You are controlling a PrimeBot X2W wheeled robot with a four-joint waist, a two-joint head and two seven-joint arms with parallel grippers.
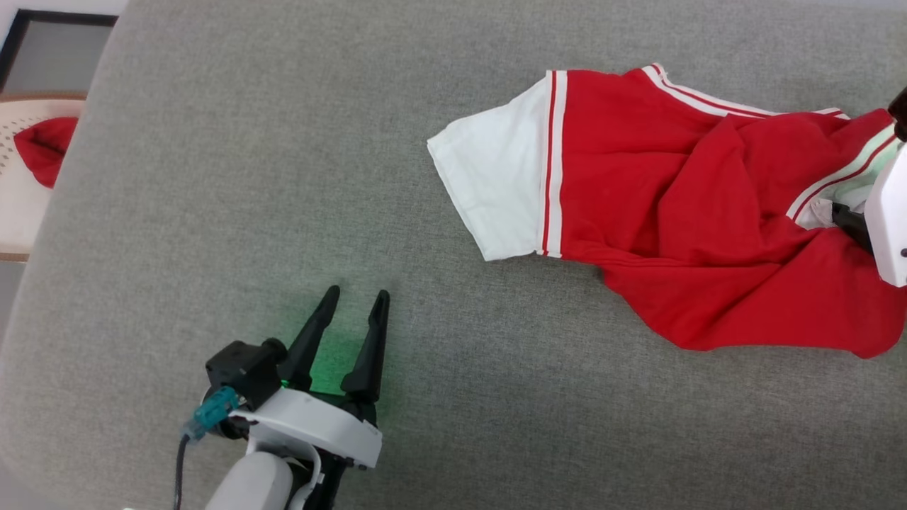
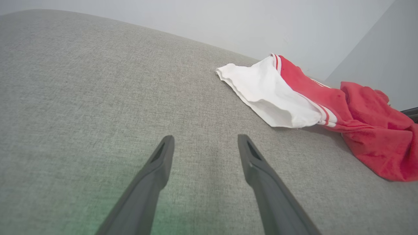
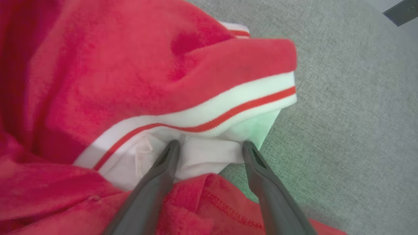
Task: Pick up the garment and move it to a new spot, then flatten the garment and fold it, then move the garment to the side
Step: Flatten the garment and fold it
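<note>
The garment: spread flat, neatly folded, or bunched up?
Bunched, neither flat nor folded. The garment lies crumpled in loose ridges on the grey surface, one white sleeve sticking out.

We see a big grey cloth-covered table top with a rounded edge. Behind it stands a plain white wall [image 2: 294, 26]. Off to the left sits a cream basket [image 1: 15, 212] with little holes, and a red cloth [image 1: 44, 149] lies in it.
</note>
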